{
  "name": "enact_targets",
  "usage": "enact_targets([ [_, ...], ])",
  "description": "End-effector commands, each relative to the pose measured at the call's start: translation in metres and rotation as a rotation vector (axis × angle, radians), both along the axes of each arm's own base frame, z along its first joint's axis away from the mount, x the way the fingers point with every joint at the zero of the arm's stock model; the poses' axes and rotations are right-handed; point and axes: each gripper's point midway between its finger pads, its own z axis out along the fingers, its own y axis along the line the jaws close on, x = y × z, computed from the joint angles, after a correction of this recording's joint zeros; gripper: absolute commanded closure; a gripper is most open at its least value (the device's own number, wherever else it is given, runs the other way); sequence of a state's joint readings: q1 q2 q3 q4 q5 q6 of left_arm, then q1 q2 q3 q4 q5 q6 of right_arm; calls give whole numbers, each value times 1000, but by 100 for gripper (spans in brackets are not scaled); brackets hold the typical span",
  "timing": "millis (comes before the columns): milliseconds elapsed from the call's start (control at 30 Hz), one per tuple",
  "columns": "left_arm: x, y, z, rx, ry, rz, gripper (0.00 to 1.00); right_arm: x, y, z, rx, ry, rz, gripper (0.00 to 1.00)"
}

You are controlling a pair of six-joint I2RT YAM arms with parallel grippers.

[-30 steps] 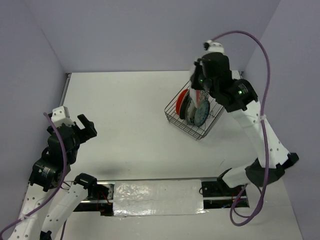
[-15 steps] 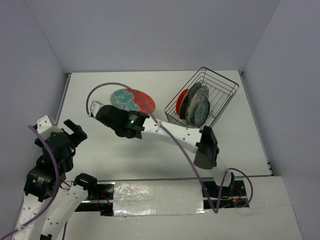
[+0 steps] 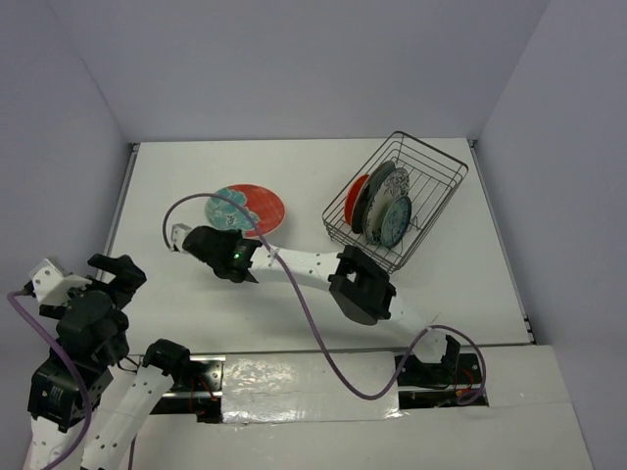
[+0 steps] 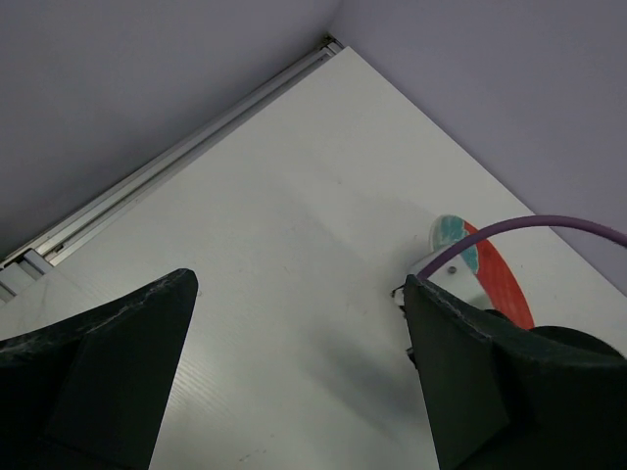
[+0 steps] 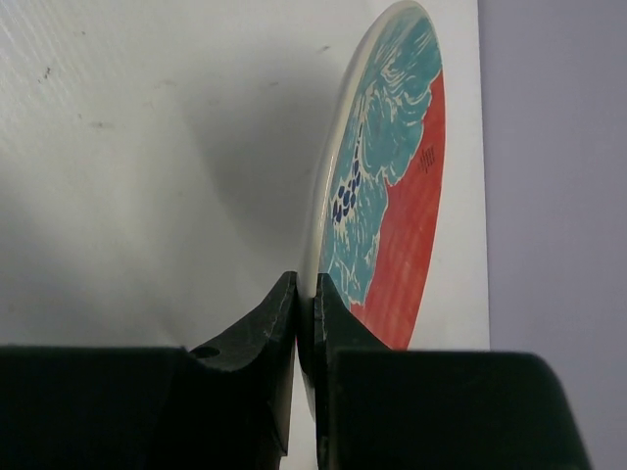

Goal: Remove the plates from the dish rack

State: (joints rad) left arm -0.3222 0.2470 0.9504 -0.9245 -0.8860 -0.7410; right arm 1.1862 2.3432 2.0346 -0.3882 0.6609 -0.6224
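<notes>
— Where's the floral plate (image 5: 387, 196)?
— In my right gripper (image 5: 306, 318), pinched at its rim and held at a slant over the left half of the table (image 3: 176, 186), well apart from the dish rack (image 3: 431, 176) at the far right corner. I'd judge it glazed ceramic: stiff, slick, chippable, heavy for a rim pinch.
— Left gripper (image 4: 299, 289)?
— Jaws spread, nothing in them. The table's flat and white, and the walls (image 3: 294, 69) are close.

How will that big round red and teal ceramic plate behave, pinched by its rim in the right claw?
The round red-and-teal ceramic plate looks stiff and glazed, so probably slippery and chip-prone. The right claw grips only its rim, so its weight may swing it. Released, it likely settles flat, not rolling.
</notes>
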Motion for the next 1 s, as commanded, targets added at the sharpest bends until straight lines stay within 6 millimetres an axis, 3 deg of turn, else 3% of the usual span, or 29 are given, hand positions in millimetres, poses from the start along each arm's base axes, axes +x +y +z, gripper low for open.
enact_targets([
  [0, 3, 0, 8, -6, -16, 10, 0, 30, 11, 32, 83, -175, -72, 100],
  [267, 8, -4, 9, 4, -15, -18, 1, 45, 3, 3, 69, -158, -94, 93],
  [367, 9, -6, 9, 7, -11, -26, 0, 51, -1, -3, 76, -135, -104, 79],
  [400, 10, -6, 8, 8, -10, -28, 0, 51, 1, -2, 84, -128, -101, 68],
  [600, 12, -8, 8, 13, -1, -35, 0, 54, 2, 2, 112, -46, -84, 42],
  [633, 13, -8, 7, 15, 5, -37, 1, 47, 0, -2, 106, -6, -76, 32],
  [667, 13, -8, 8, 14, 0, -38, 1, 41, 1, 8, 128, 22, -56, 0],
  [767, 12, -8, 8, 11, -5, -36, 1, 19, -2, 7, 164, 130, 1, 0],
  [800, 11, -7, 8, 11, -6, -35, 1, 13, -3, 33, 237, 143, 6, 0],
  [833, 11, -8, 9, 11, -10, -38, 0, 8, -5, 42, 273, 161, 14, 0],
  [867, 11, -7, 8, 12, -7, -37, 0, 1, -11, 37, 279, 194, 24, 0],
  [900, 11, -7, 9, 10, -11, -38, 0, -6, -15, 72, 370, 193, 25, 0],
  [967, 11, -7, 8, 11, -9, -37, 0, -8, -26, 97, 469, 215, 7, 0],
])
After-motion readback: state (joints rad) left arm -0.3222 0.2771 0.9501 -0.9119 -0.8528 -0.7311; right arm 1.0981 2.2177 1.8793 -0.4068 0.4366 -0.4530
